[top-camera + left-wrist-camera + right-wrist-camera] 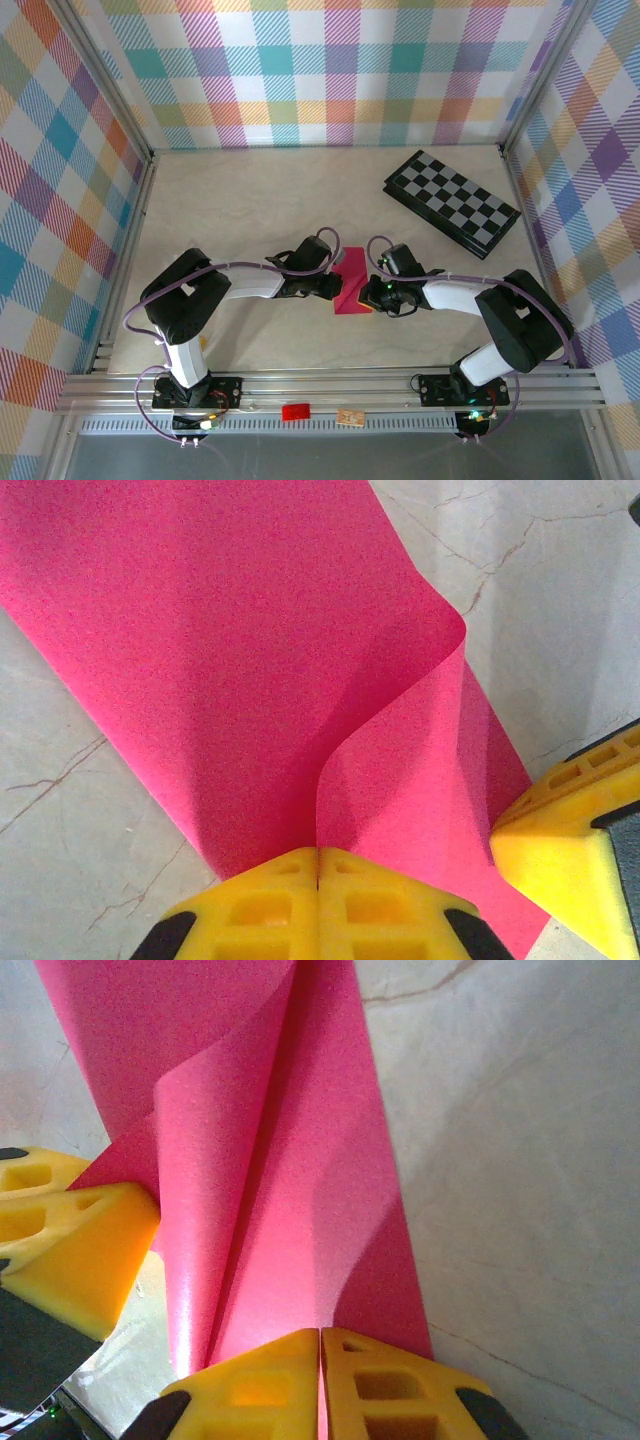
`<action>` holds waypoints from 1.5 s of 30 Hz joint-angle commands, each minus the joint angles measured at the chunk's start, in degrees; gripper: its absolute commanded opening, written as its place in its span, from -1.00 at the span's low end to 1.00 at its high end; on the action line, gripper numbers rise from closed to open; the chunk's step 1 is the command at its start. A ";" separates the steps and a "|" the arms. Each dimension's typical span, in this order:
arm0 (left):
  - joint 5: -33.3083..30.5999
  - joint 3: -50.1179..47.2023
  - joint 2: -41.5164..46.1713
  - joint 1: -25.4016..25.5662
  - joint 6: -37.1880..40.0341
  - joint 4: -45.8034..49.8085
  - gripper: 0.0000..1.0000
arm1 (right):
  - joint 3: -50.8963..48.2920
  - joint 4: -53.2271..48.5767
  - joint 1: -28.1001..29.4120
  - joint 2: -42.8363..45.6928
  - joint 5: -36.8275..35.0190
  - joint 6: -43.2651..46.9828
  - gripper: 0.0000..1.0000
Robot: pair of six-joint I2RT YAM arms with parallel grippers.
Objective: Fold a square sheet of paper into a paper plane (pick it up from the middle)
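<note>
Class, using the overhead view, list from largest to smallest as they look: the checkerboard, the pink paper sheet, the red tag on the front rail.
1. checkerboard
2. pink paper sheet, partly covered and curled, still clearly second
3. red tag, plainly smallest

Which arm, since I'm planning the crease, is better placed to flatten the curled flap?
Probably left: left gripper is shut on the sheet of paper, right gripper is still part open, and the curl ends at the left's pinch.
</note>
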State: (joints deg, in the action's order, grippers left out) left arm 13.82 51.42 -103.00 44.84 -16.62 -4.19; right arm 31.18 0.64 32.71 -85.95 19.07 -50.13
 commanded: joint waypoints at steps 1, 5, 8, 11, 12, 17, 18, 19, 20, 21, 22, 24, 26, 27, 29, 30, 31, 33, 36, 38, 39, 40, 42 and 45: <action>-0.99 1.01 0.28 -0.55 1.32 1.12 -0.88 | -0.51 -3.67 -0.08 -0.70 -1.05 1.00 -0.76; -0.48 1.15 0.11 -0.56 1.58 0.80 -0.87 | -0.42 -3.64 -0.12 -0.97 -0.92 1.10 -0.76; -0.50 1.22 0.04 -0.55 1.65 0.54 -0.87 | -0.46 -3.81 -0.10 -0.97 -1.01 1.17 -0.76; -0.64 1.24 0.24 -0.55 1.76 0.37 -0.87 | -0.36 -3.96 -0.10 -0.88 -0.96 1.25 -0.76; -0.64 1.21 0.26 -0.53 1.78 0.18 -0.86 | -0.34 -3.96 -0.10 -0.88 -0.96 1.31 -0.76; -0.64 1.24 -0.05 -0.52 1.77 0.24 -0.85 | -0.42 -4.02 -0.10 -0.80 -0.96 1.31 -0.76; -0.56 1.19 -0.05 -0.54 1.88 0.19 -0.85 | -0.42 -3.99 -0.10 -0.80 -0.96 1.29 -0.76; -0.55 1.16 -0.09 -0.54 1.90 0.10 -0.85 | -0.42 -3.91 -0.10 -0.80 -0.96 1.26 -0.76; -0.72 1.10 -0.13 -0.54 1.86 0.04 -0.85 | -0.44 -3.88 -0.04 -0.81 -0.97 1.31 -0.76; -0.98 1.17 -0.22 -0.56 1.86 0.01 -0.85 | -0.45 -3.94 -0.09 -0.88 -1.07 1.29 -0.76; -1.03 1.11 -0.30 -0.48 1.86 0.04 -0.84 | -0.49 -3.92 -0.10 -0.88 -1.03 1.26 -0.76; -0.75 1.17 -0.61 -0.56 1.79 -0.04 -0.85 | -0.51 -3.95 -0.10 -0.88 -0.97 1.29 -0.76; -0.74 1.11 -0.92 -0.50 1.87 -0.14 -0.85 | -0.51 -3.87 -0.10 -0.88 -0.96 1.30 -0.76; -0.73 1.12 -1.06 -0.57 1.86 0.00 -0.85 | -0.42 -4.00 -0.10 -0.88 -0.96 1.31 -0.76; -1.12 1.01 -1.15 -0.53 1.96 0.36 -0.85 | -0.46 -4.18 -0.10 -0.88 -0.98 1.39 -0.75; -1.21 0.77 -1.06 -0.46 1.94 0.29 -0.85 | -0.42 -4.01 -0.10 -0.88 -0.96 1.35 -0.75; -1.26 0.57 -1.00 -0.55 1.97 0.22 -0.85 | -0.42 -4.08 -0.10 -0.79 -0.96 1.38 -0.75; -1.24 0.36 -1.36 -0.49 1.94 0.55 -0.85 | -0.20 -3.93 -0.10 -0.80 -0.81 1.44 -0.75; -1.17 0.19 -2.08 -0.57 2.00 0.78 -0.85 | 0.33 -3.81 -0.10 -0.54 -0.55 1.51 -0.73; -1.38 -0.22 -2.16 -0.56 1.96 0.73 -0.85 | 0.80 -3.90 -0.06 -0.13 -0.35 1.69 -0.72; -1.59 -0.42 -2.12 -0.51 1.95 0.71 -0.85 | 1.11 -3.94 -0.10 0.11 -0.26 1.68 -0.71; -1.74 -0.74 -1.89 -0.57 1.92 0.58 -0.85 | 1.37 -4.13 -0.10 0.38 -0.26 1.72 -0.71; -1.87 -1.24 -1.77 -0.47 1.87 0.65 -0.86 | 1.85 -4.18 -0.08 1.17 -0.35 1.66 -0.70; -1.95 -1.83 -1.68 -0.50 1.86 0.43 -0.86 | 2.15 -2.85 -0.19 2.81 -0.19 0.69 -0.69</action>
State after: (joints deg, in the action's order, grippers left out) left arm 13.58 51.33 -103.68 44.84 -15.53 -5.10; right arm 32.05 -1.37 32.71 -85.27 19.00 -49.71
